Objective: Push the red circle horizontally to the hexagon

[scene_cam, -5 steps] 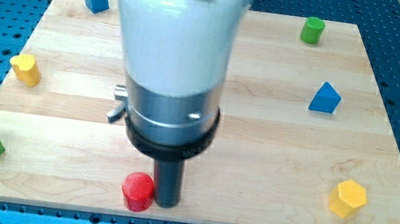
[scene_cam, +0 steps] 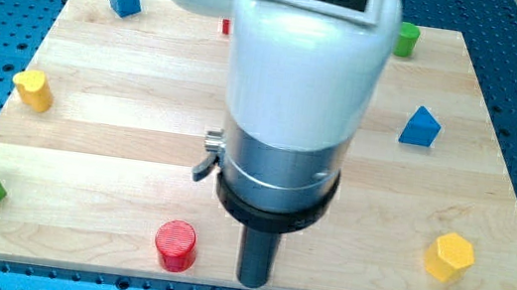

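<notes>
The chief risk, as I judged it, was that my tip [scene_cam: 253, 283] sat on the wrong side of the red circle [scene_cam: 175, 245]: the block lay to the view's left of the tip, near but clearly apart, while the yellow hexagon [scene_cam: 449, 257] lay well off to the tip's right. Any sideways stroke from there would either have missed the circle or driven it leftward, away from its goal. To push it rightward the tip would have needed to get round to the circle's far left side, and both circle and tip stood close to the wooden board's [scene_cam: 118, 147] bottom edge, so a careless detour or an off-centre contact could have nudged the block over that edge. A glancing push might also have spun it upward off the horizontal line. Going left to right, the red circle showed as a short ribbed cylinder with a flat round top, standing upright and free of any neighbour. My tip, a plain dark rod, held nothing and touched no block. The hexagon sat slightly higher in the view than the circle.
</notes>
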Controlling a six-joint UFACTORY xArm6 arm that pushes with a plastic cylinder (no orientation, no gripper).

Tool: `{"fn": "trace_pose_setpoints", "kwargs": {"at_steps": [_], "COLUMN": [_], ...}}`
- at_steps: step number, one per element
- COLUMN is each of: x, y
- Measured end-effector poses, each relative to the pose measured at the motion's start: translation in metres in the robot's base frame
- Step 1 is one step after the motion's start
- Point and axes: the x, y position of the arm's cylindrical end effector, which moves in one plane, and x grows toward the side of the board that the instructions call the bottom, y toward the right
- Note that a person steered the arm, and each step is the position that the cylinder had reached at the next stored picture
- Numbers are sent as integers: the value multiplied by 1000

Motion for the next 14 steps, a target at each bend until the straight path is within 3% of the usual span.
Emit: {"fn": "trace_pose_setpoints", "kwargs": {"at_steps": [2,3,4,5,6,7,8,9,10,12,14], "x": [-11,-37,-96,-127,-92,-51,-49,-35,-36,-15,-33], "y": [-69,-76,-76,-148,-185,-172,-179,-149,-98,-115,-37]}}
